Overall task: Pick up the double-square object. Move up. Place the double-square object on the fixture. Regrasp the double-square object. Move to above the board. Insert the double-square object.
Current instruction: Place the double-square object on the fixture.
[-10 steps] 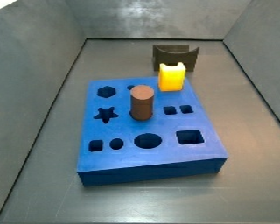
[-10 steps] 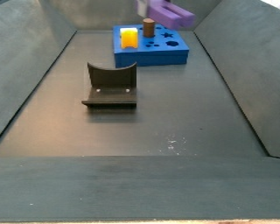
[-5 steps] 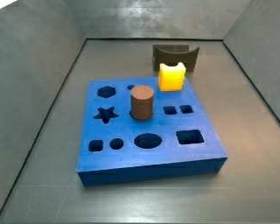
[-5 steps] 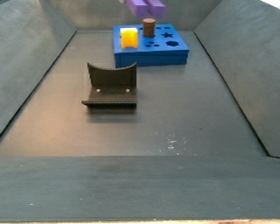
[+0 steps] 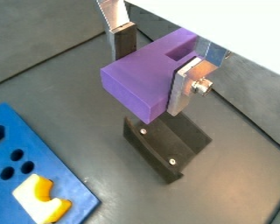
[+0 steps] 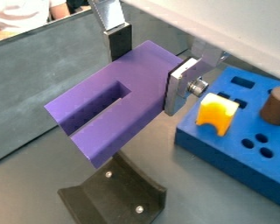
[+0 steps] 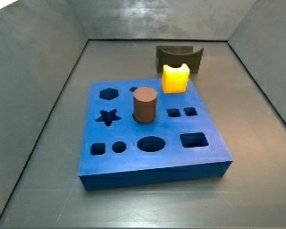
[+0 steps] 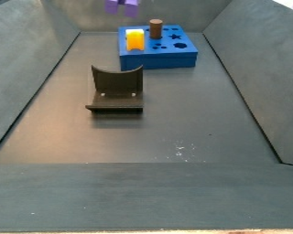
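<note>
Gripper (image 5: 154,54) clamped tight on the double-square object (image 5: 145,77), a smooth purple stepped block with a slot, held high in the air above the dark notched fixture (image 5: 168,149), blue board (image 6: 250,131) nearby.

Both side views look down into the grey bin from opposite ends: one sits near the large blue slab board (image 7: 152,134), one near the dark L-shaped fixture (image 8: 114,90). Both wrist views look down past the gripper (image 5: 154,63), sharing fixture and board.
</note>
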Robot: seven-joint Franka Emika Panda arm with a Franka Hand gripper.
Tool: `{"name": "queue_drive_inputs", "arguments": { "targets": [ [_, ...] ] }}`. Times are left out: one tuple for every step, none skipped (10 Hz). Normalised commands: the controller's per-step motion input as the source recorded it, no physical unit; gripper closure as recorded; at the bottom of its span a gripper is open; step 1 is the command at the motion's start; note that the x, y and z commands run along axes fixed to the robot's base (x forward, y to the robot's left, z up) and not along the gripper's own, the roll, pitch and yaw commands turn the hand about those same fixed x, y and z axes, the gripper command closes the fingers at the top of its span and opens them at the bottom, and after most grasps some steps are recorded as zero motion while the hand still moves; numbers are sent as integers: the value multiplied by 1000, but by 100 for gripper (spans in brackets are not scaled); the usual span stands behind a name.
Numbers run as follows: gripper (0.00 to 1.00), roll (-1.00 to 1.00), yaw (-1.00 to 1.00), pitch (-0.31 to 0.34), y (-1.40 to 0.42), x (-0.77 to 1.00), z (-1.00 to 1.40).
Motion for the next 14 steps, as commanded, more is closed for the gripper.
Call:
{"name": "queue_drive_inputs", "arguments": {
  "targets": [
    [100,-1000,-102,209,651,335,-538],
    [100,-1000,-111,201,527,282,-372],
    [100,-1000,-115,199,425,242,-242],
    [100,-1000,-129,215,162,109,-66],
    [100,-1000,-140,209,98,64,-54],
    [100,-1000,-157,195,80,59,-44],
    [100,-1000,-182,190,66,79,-35],
    [100,-1000,-201,189,63,93,-30],
    [100,-1000,-218,185,60,96,-24],
    [100,-820,-211,133,57,92,-25],
    [100,-652,-199,90,55,88,-24],
    [100,-422,-177,44,54,83,-25],
    [100,-268,-153,23,42,80,-16],
    [100,-1000,-67,158,131,130,-1000]
  ]
}}
